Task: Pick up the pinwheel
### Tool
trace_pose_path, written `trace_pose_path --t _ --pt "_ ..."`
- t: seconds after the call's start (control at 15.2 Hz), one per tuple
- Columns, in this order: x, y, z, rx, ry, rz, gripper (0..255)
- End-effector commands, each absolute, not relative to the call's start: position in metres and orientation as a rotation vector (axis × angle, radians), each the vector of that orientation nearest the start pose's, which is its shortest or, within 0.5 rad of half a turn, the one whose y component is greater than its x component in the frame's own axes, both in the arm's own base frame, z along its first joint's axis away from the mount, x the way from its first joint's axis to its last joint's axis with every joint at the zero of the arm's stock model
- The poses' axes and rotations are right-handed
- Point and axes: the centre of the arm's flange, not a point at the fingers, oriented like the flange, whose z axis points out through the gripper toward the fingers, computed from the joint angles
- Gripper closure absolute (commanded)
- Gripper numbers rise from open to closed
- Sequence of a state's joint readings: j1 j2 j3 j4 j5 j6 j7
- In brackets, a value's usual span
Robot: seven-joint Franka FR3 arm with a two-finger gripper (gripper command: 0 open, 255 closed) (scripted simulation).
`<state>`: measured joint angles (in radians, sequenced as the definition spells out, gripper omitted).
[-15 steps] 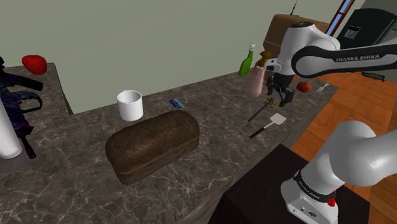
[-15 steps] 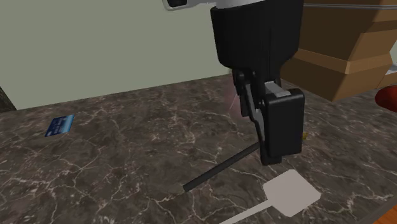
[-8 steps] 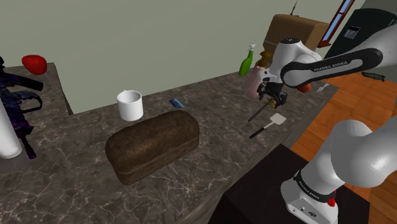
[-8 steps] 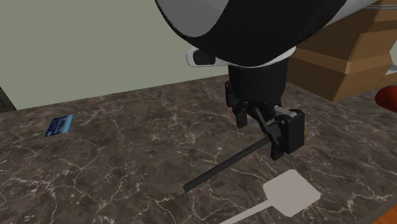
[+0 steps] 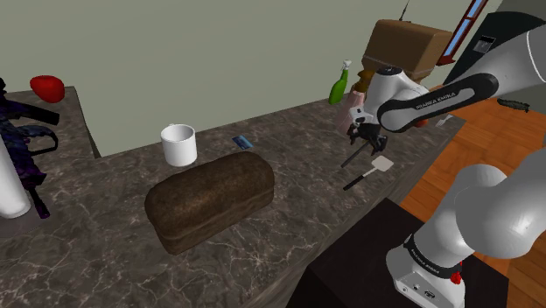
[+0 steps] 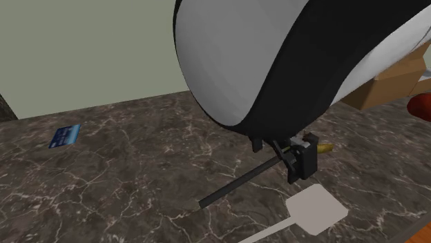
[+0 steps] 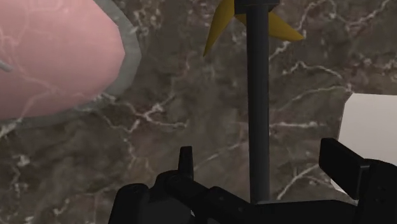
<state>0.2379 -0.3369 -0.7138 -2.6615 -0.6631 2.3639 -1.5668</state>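
Observation:
The pinwheel (image 6: 235, 185) lies flat on the marble counter: a long dark stick (image 7: 257, 114) with yellow blades (image 7: 222, 28) at its far end. In the shoulder view its stick (image 5: 354, 157) lies at the counter's right part. My black gripper (image 7: 264, 168) is low over the stick, open, one finger on each side and neither touching it. The gripper (image 6: 297, 155) hangs just above the counter near the stick's blade end, under the big white and black wrist. From the shoulder camera the gripper (image 5: 367, 136) points down at the counter.
A white spatula (image 6: 311, 207) lies close beside the stick. A pink vase (image 7: 51, 57) stands on the stick's other side. Further along are a blue card (image 6: 65, 134), a brown loaf (image 5: 210, 199), a white mug (image 5: 178, 144) and a green bottle (image 5: 338, 87).
The gripper has come down toward the counter and now straddles the pinwheel's stick; the wrist has swung a little to the shoulder view's left. The pinwheel has not moved.

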Motion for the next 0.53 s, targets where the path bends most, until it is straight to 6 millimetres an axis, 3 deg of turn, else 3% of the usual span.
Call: trace_pose_path --t 0.0,0.07,0.13,0.46 --pt "0.3616 -0.1801 0.3132 2.079 2.144 -0.291 0" --pt "0.3616 -0.1802 0.3132 2.079 2.144 -0.291 0" --pt "0.3616 -0.1795 0.3131 2.079 2.144 -0.291 255" --pt "0.3632 -0.1815 0.3088 2.079 2.143 -0.291 255"
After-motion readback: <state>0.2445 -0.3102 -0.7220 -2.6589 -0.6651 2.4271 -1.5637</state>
